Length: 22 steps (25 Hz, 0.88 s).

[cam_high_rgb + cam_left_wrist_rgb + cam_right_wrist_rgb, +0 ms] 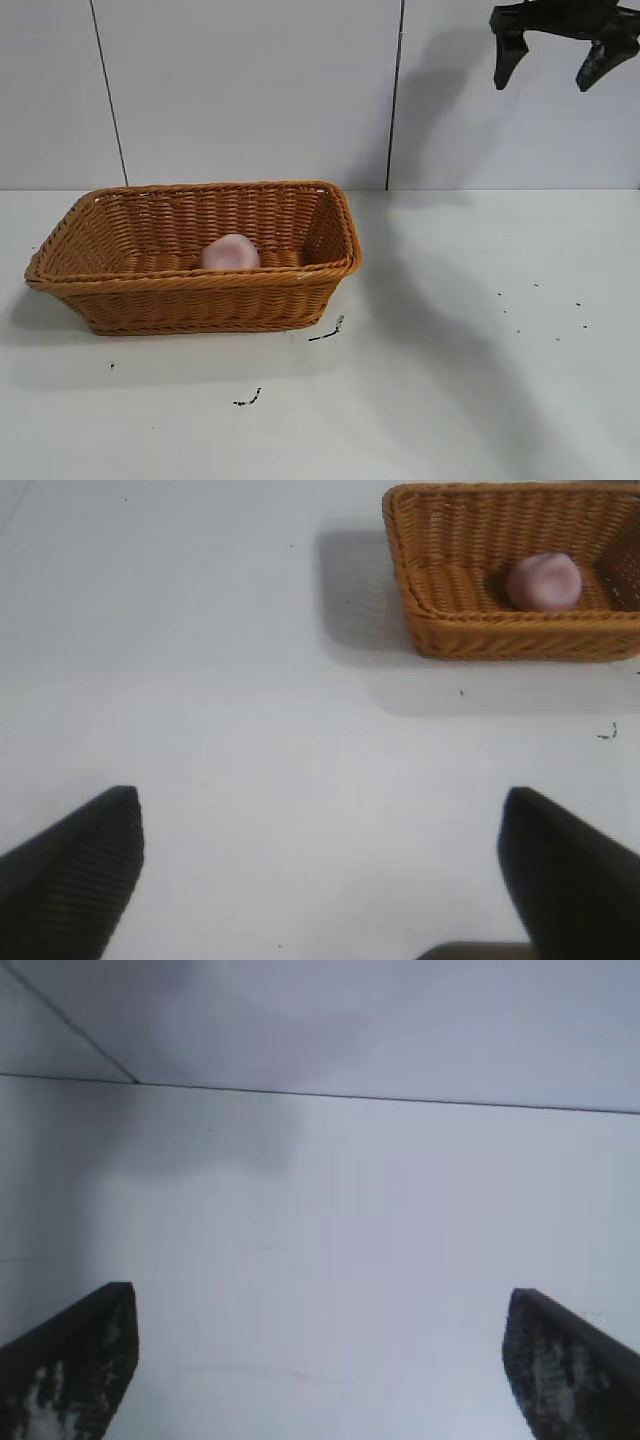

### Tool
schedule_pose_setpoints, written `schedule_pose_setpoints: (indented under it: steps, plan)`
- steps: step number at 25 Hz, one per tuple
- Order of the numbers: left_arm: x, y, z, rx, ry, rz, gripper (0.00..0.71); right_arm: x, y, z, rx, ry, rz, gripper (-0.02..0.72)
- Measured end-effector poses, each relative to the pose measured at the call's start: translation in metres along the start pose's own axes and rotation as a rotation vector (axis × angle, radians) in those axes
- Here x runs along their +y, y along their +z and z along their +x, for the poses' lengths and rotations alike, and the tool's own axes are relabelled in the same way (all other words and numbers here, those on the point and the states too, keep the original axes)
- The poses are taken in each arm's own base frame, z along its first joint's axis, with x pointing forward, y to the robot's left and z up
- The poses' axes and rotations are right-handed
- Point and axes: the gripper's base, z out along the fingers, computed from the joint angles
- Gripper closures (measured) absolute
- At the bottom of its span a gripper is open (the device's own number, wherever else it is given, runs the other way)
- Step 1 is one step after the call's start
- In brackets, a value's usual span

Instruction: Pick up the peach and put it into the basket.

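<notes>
The dusty-pink peach (230, 252) lies inside the orange-brown wicker basket (200, 300) on the left of the white table. Both also show in the left wrist view, the peach (543, 581) in the basket (500, 635) far from that gripper. My right gripper (550, 68) hangs high at the top right, open and empty, well away from the basket. In its own wrist view it (320, 1360) faces bare table and wall. My left gripper (320, 870) is open and empty over bare table; it is out of the exterior view.
Small dark specks (327, 333) lie on the table by the basket's front right corner, and more (248, 400) nearer the front. A white panelled wall (250, 90) stands behind the table.
</notes>
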Motion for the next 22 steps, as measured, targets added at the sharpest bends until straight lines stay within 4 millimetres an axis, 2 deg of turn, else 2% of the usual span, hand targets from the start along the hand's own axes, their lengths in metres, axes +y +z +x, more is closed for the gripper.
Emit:
schedule_pose_setpoints:
  steps: [5, 9, 12, 15, 16, 19, 22]
  plan:
    - [0.000, 0.000, 0.000, 0.000, 0.000, 0.000, 0.017, 0.006, -0.018, 0.006, 0.011, -0.004, -0.017, 0.015]
    - [0.000, 0.000, 0.000, 0.000, 0.000, 0.000, 0.017, 0.013, -0.055, 0.014, -0.001, -0.004, -0.028, 0.012]
    - [0.000, 0.000, 0.000, 0.000, 0.000, 0.000, 0.017, 0.014, -0.090, 0.029, 0.001, 0.005, -0.030, 0.008]
    - [0.000, 0.000, 0.000, 0.000, 0.000, 0.000, 0.017, 0.014, -0.134, 0.058, -0.002, 0.007, -0.030, 0.008]
    - [0.000, 0.000, 0.000, 0.000, 0.000, 0.000, 0.017, 0.014, -0.144, 0.071, 0.011, 0.007, -0.030, 0.008]
    - [0.000, 0.000, 0.000, 0.000, 0.000, 0.000, 0.017, 0.015, -0.184, 0.116, 0.013, 0.007, -0.031, 0.008]
    - [0.000, 0.000, 0.000, 0.000, 0.000, 0.000, 0.017, 0.016, -0.224, 0.172, -0.011, 0.007, -0.030, 0.008]
